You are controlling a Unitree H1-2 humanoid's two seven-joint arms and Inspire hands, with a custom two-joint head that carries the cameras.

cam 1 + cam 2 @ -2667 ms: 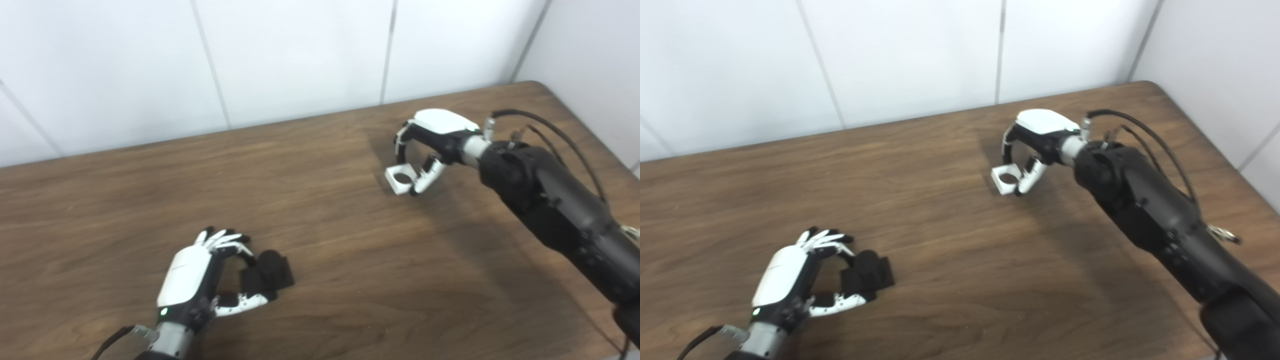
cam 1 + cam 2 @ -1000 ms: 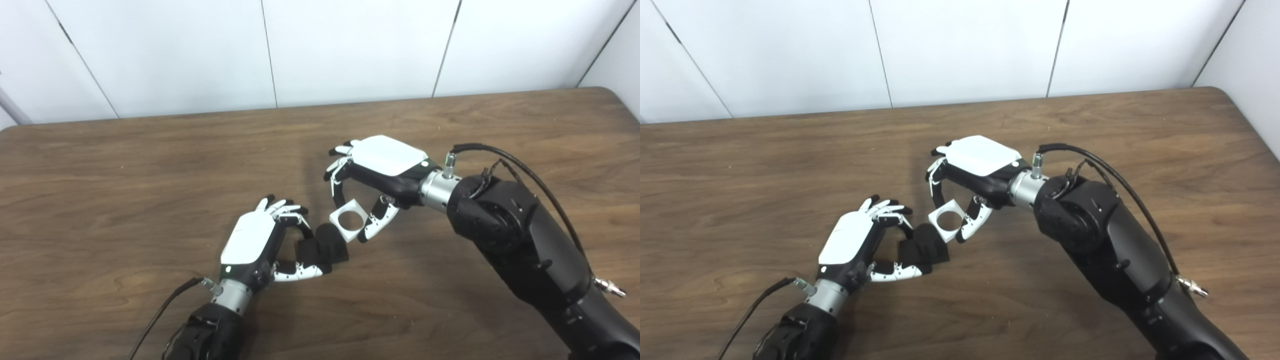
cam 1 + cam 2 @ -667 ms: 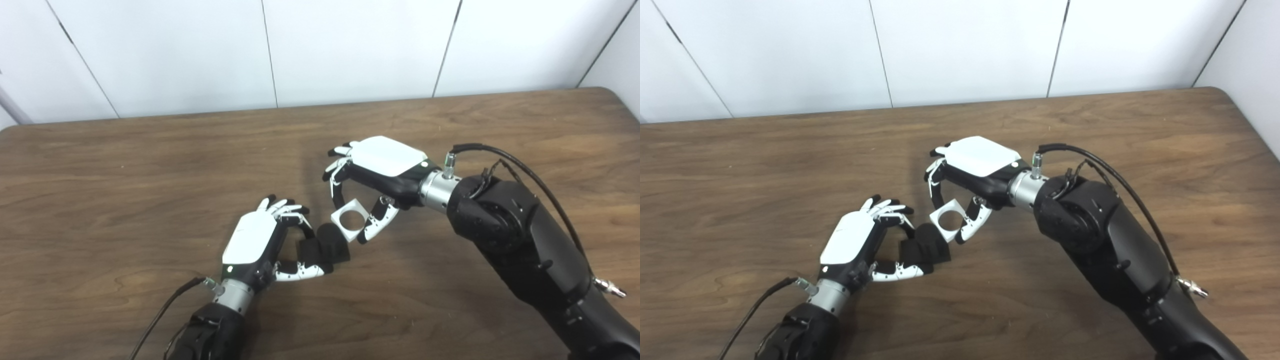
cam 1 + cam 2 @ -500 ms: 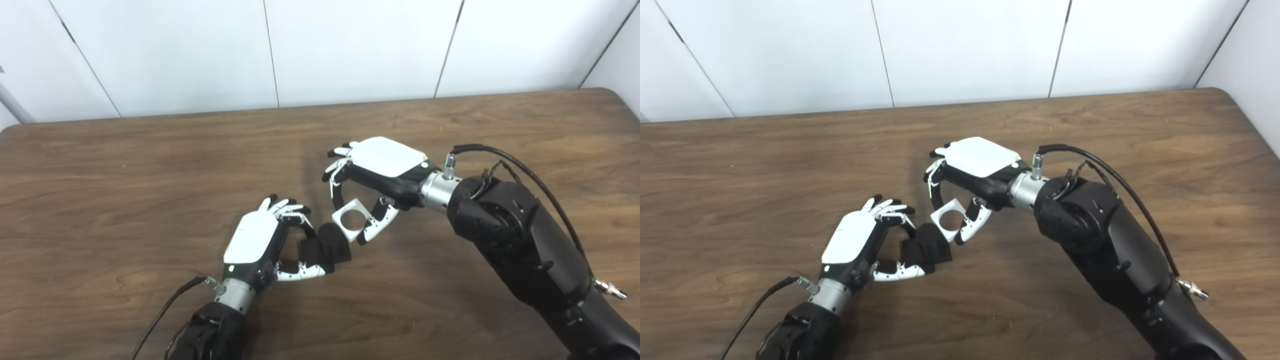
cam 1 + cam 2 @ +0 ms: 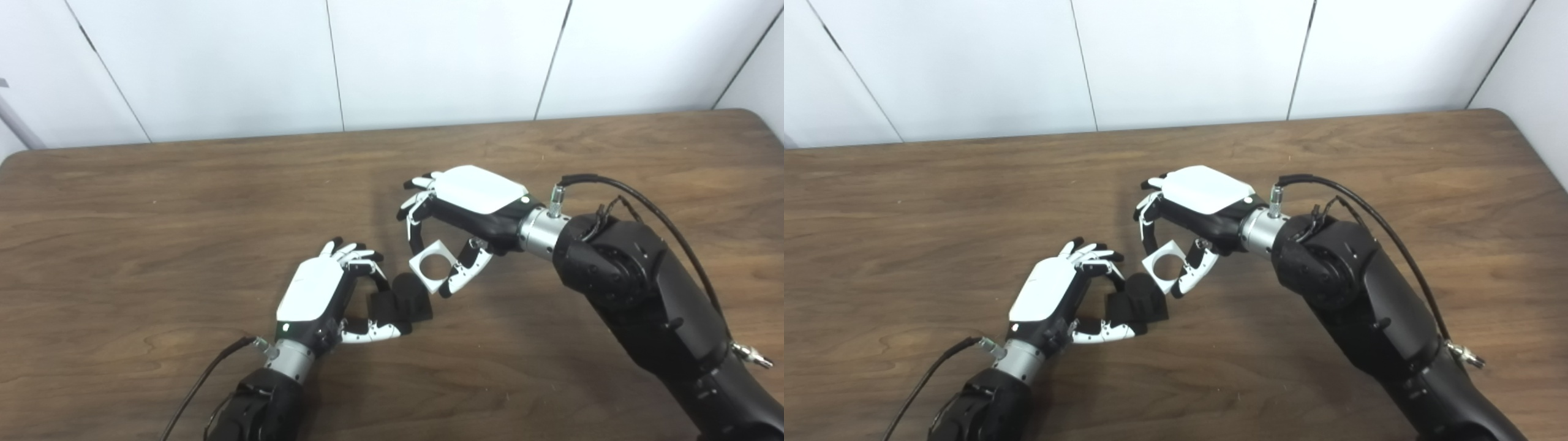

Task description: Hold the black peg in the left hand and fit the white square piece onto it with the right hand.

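White square piece (image 5: 433,266) nearer black peg (image 5: 404,300), right hand (image 5: 465,211) and left hand (image 5: 318,297) gripping them.

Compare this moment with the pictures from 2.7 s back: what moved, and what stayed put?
The camera shifted. Even so, both hands have closed in: the right hand carried the white square piece from the far right of the table to just beside the black peg, which the left hand brought toward the middle. Both grips are unchanged; the piece is not yet on the peg.
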